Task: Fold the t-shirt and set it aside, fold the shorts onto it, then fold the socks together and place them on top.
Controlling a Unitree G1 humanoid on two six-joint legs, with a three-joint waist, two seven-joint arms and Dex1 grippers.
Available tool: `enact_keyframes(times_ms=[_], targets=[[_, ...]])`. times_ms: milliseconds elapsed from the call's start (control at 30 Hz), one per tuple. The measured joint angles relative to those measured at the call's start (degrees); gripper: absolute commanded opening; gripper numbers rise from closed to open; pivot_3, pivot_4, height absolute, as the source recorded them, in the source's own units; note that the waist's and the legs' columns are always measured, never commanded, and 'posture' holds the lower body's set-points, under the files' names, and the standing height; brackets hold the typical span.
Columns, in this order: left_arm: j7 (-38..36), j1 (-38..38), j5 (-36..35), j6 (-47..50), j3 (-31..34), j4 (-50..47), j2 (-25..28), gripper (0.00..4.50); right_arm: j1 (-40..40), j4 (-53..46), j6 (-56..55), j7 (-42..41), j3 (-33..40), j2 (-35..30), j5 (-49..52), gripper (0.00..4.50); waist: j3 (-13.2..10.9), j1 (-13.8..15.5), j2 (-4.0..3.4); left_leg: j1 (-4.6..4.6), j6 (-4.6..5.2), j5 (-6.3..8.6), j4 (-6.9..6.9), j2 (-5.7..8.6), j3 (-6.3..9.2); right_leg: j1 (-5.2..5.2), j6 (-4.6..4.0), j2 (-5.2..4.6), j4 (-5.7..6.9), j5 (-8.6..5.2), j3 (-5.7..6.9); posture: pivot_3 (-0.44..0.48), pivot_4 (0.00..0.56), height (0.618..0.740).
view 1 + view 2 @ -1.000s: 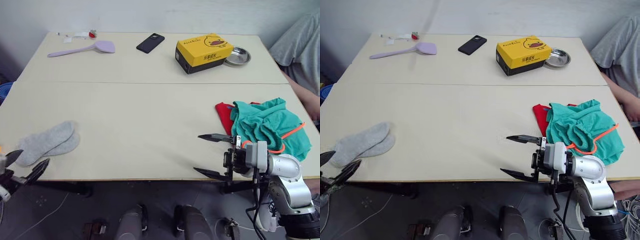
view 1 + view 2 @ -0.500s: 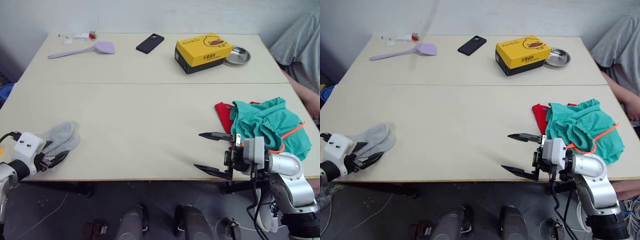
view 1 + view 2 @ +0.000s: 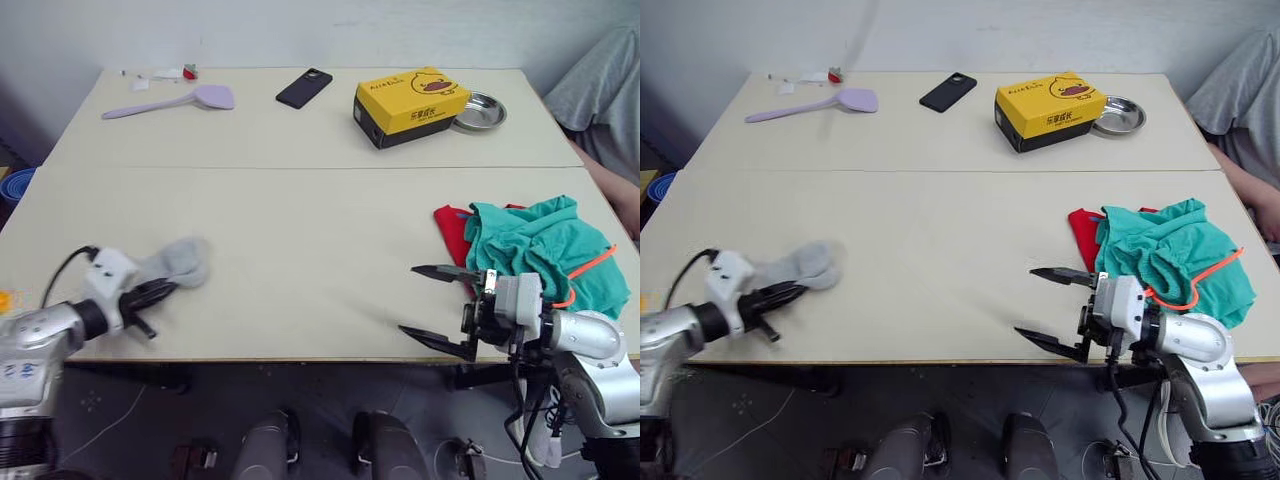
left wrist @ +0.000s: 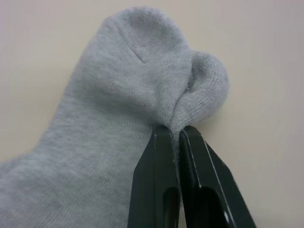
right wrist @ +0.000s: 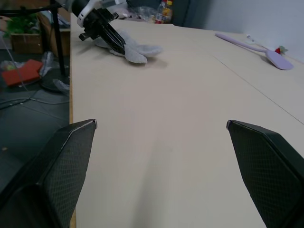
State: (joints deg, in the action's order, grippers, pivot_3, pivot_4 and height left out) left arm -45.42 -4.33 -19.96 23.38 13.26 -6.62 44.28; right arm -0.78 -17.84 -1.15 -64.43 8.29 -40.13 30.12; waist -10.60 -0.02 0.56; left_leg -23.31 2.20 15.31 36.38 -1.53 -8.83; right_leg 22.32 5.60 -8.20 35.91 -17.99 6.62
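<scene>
- Grey knit, head views: the socks (image 3: 172, 262) are pinched by the left pincer (image 3: 150, 295) near the desk's (image 3: 300, 220) front-left edge, bunched together; judged to be gathered as a pair for folding.
- Right pincer (image 3: 442, 306) is held spread wide with nothing between the jaws, just beside the pile at the right edge. The shorts (image 3: 535, 250) lie crumpled over the t-shirt (image 3: 452, 224), only a red corner exposed; neither looks neatly folded.
- Far side: steel bowl (image 3: 479, 111) looks empty; yellow box (image 3: 411, 104) is closed, contents unknown.
- Left wrist view: fingers (image 4: 164, 190) are seen clamped together on a fold of sock fabric beside the toe end.
- Right wrist view: wide-apart fingers (image 5: 52, 161) frame bare desk, socks seen across it.
</scene>
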Motion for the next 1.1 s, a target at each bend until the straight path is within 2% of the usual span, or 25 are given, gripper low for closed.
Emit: enact_keyframes(times_ms=[67,200,300,433,633,767,867,1000,1100], targets=[[1.1,-1.3,-0.1,2.4,-2.3,-3.7,-1.7,0.04,0.5,0.1,-0.2,0.0,1.0,-0.1,-0.5,4.5,0.0,-0.1,0.04,0.02,0.01,-0.01,0.01,-0.03,-0.06,-0.01,0.01,0.09,-0.01,0.0,-0.03,0.0,0.15,0.74],[6.7,-5.4,0.9,6.7,-10.5,-8.6,-10.3,0.04,1.1,0.9,-0.2,-0.3,1.3,-0.8,-1.3,4.5,0.0,0.1,0.07,0.06,0.3,-0.25,0.06,-0.12,-0.12,-0.03,0.02,0.28,0.04,0.01,-0.11,0.0,0.15,0.74],[9.1,-7.9,4.0,6.3,-17.2,-8.0,-15.1,0.04,1.0,1.2,-0.3,-0.3,1.3,-0.9,-1.9,4.5,0.0,0.0,0.13,0.05,0.27,-0.27,0.14,-0.2,-0.14,-0.02,0.03,0.42,0.04,0.02,-0.16,0.0,0.15,0.74],[12.8,-11.3,6.2,5.6,-20.5,-4.7,-21.8,0.04,1.2,1.3,0.0,-0.2,1.1,-1.1,-2.9,4.5,0.0,0.2,0.15,0.04,0.28,-0.27,0.2,-0.23,-0.13,-0.02,0.03,0.44,0.05,0.02,-0.16,0.0,0.15,0.74],[13.4,-11.1,5.4,6.6,-21.7,-4.1,-26.2,1.53,3.2,1.2,1.5,0.2,1.4,-2.9,-3.1,4.5,0.0,0.2,0.17,0.02,0.35,-0.16,0.51,-0.31,-0.11,-0.09,0.03,0.44,0.06,0.01,-0.15,0.0,0.15,0.74],[10.0,-10.3,2.3,6.4,-20.1,-4.7,-25.0,2.75,3.7,0.5,5.0,1.3,1.4,-3.6,-2.6,4.5,0.0,0.0,0.17,0.03,0.41,-0.06,0.63,-0.35,-0.07,-0.18,0.03,0.42,0.05,0.01,-0.14,0.0,0.15,0.74],[4.3,-8.7,-1.9,6.2,-17.5,-6.9,-21.2,2.75,3.1,-0.8,9.4,3.4,1.7,-3.6,-0.2,4.5,0.0,-0.1,0.17,0.03,0.3,0.01,0.62,-0.41,-0.05,-0.17,0.0,0.42,0.04,0.0,-0.14,0.0,0.15,0.74],[-3.0,-6.9,-8.3,7.8,-11.0,-8.3,-13.5,2.75,-0.9,-3.8,22.6,10.7,2.0,-3.6,5.8,4.5,0.0,-0.1,0.16,0.0,0.22,0.05,0.64,-0.49,-0.01,-0.1,-0.1,0.43,0.06,-0.05,-0.12,0.0,0.15,0.74],[-5.3,-8.9,-9.1,8.7,-7.0,-3.4,-7.6,3.3,-6.6,-6.4,36.2,19.5,0.9,-3.2,11.2,4.5,0.0,-0.1,0.16,-0.03,-0.03,0.2,0.63,-0.5,0.02,-0.04,-0.13,0.4,0.05,-0.07,-0.12,0.0,0.15,0.74]])
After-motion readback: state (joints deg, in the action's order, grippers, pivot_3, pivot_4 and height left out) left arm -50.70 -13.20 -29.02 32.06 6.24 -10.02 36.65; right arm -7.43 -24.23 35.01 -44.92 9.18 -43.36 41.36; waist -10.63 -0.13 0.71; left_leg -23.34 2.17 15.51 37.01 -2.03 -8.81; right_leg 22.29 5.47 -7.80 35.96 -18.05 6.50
